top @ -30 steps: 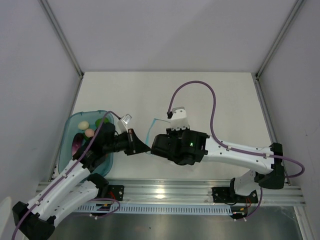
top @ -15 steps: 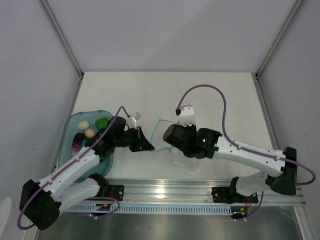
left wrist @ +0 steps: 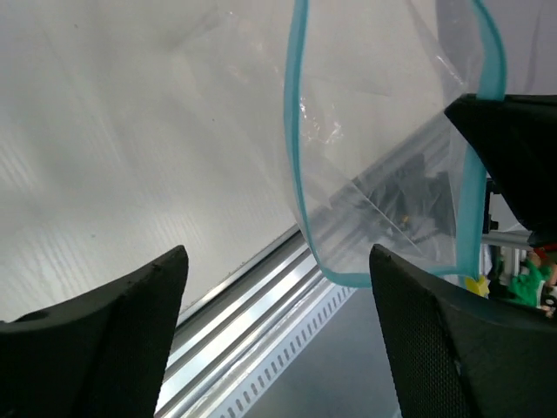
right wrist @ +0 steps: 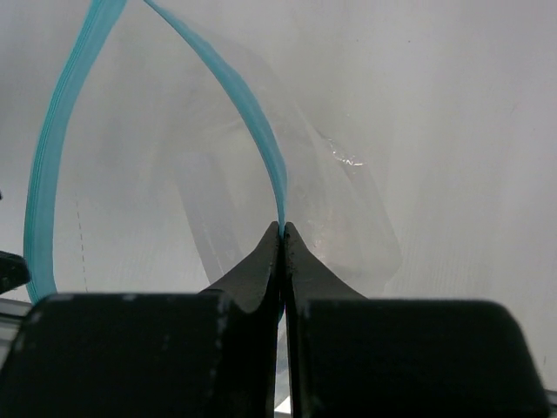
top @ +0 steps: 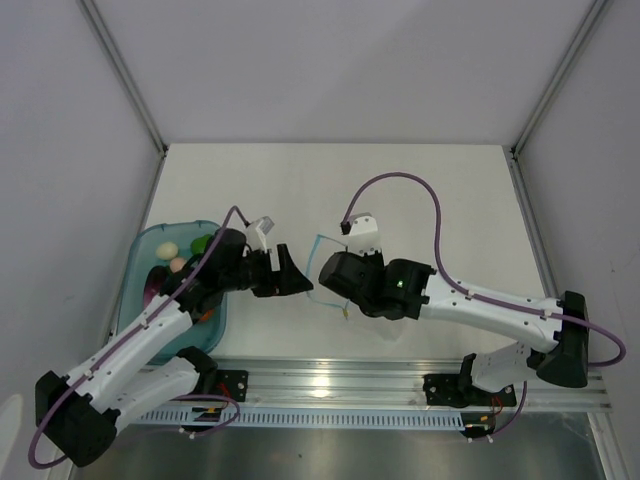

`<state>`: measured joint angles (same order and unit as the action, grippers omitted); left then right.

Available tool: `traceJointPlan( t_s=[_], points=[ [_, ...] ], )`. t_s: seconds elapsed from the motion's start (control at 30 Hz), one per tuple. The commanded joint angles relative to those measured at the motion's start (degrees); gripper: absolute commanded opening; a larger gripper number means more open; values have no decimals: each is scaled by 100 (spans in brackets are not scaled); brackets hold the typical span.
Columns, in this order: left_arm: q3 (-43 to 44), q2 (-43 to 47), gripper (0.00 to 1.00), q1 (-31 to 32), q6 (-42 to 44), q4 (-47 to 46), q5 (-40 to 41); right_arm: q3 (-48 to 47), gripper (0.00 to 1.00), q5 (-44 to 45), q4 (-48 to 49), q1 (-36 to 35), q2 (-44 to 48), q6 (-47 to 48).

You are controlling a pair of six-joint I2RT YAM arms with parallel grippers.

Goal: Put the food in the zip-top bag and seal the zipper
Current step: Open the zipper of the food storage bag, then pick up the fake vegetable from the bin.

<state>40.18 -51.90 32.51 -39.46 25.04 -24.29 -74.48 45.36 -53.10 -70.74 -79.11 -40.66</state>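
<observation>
The clear zip-top bag point(right wrist: 339, 209) hangs above the table with its mouth gaping. My right gripper point(right wrist: 281, 230) is shut on one side of the blue zipper point(right wrist: 258, 131) and holds the bag up. My left gripper point(left wrist: 278, 261) is open, its fingers point(left wrist: 130, 305) just short of the lower loop of the zipper point(left wrist: 298, 174), with nothing between them. From above, the left gripper point(top: 296, 271) faces the bag point(top: 322, 262) from the left. The food lies in the teal tray point(top: 143, 243): a cream egg point(top: 167, 249), a green pepper point(top: 203, 242), a pink egg point(top: 178, 264) and a purple eggplant point(top: 152, 286).
The aluminium rail point(top: 340, 385) runs along the table's near edge, right below the bag. White walls close in the table on the left, back and right. The left arm's forearm partly covers the tray.
My left gripper has opened and let go of the bag's edge. The right gripper still holds the zipper and has shifted slightly left.
</observation>
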Motion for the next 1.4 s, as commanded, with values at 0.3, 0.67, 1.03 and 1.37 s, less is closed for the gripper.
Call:
traceJointPlan(
  t_s=[0.3,0.67,1.03,1.37],
  points=[
    [1026,1568,100,-175,-114,2065,3007,671,0,-677,1337,148,-78,524],
    [983,1288,99,-2775,-184,2893,2905,996,0,-985,1531,437,176,990],
    [499,339,99,-3234,-1063,3331,3343,1040,0,-1363,1610,763,704,1298],
    [-19,515,100,-4121,-1169,3033,3378,1190,0,-1522,1663,842,888,1289]
  ],
)
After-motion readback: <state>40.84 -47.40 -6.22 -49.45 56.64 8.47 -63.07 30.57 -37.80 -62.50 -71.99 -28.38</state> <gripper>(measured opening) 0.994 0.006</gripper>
